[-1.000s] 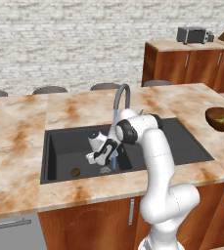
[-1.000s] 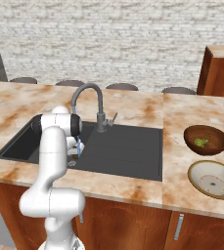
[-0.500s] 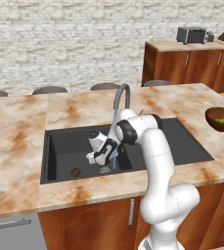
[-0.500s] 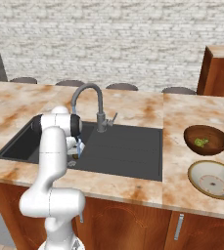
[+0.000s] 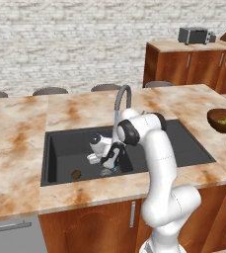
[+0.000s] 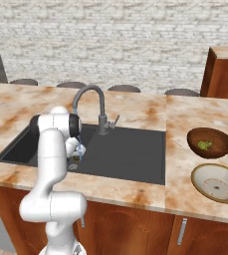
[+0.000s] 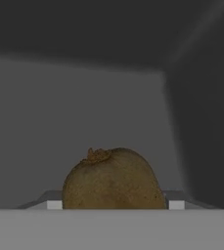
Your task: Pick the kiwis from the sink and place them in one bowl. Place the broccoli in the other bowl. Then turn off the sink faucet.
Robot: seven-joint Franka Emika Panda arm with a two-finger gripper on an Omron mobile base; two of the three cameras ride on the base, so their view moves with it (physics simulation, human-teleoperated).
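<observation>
Dark-grey sink (image 5: 183, 143): set into the marble worktop (image 5: 16, 148); one brown kiwi (image 5: 76, 174) on its floor, near the front-left corner.
Second kiwi (image 7: 112, 181): in the hand view, close up between the two finger pads (image 7: 175, 200), a pad at each side.
Pincer (image 5: 106, 159): low inside the sink, left of the faucet's stream, around the second kiwi.
Faucet (image 6: 94, 107): grey gooseneck at the sink's back rim, thin blue stream falling from it.
Wooden bowl (image 6: 210, 143): on the worktop right of the sink, yellow-green broccoli (image 6: 203, 145) inside.
Cream bowl (image 6: 218, 183): just in front of the wooden bowl, nothing in it.
</observation>
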